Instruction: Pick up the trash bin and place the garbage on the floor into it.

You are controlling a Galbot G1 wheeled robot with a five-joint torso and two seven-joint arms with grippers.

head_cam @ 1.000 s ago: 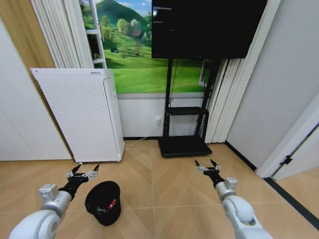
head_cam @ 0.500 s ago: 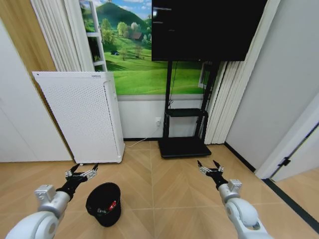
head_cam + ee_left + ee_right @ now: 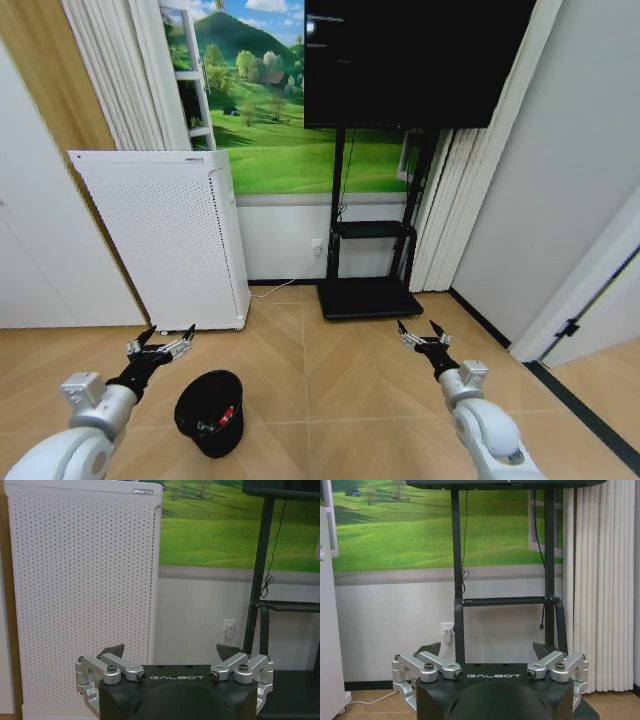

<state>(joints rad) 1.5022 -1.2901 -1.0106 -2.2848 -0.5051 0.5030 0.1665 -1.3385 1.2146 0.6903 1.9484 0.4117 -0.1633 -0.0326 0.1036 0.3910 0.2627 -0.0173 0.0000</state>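
Black wire mesh, the trash bin (image 3: pixel 209 411) stands on the wood floor with red scraps of garbage (image 3: pixel 226 413) inside, just beside the left gripper (image 3: pixel 160 343), whose fingers are spread and empty. The right gripper (image 3: pixel 419 335) hangs open, well apart. A careless reach could tip the light bin and spill it. The left wrist view faces the white cabinet (image 3: pixel 82 595); the head view shows the bin's place.

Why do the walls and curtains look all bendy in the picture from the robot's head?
Head view: a wide lens leans the curtains and door frame outward at the edges. Left wrist view: the white cabinet stands straight. Right wrist view: the TV stand does too.
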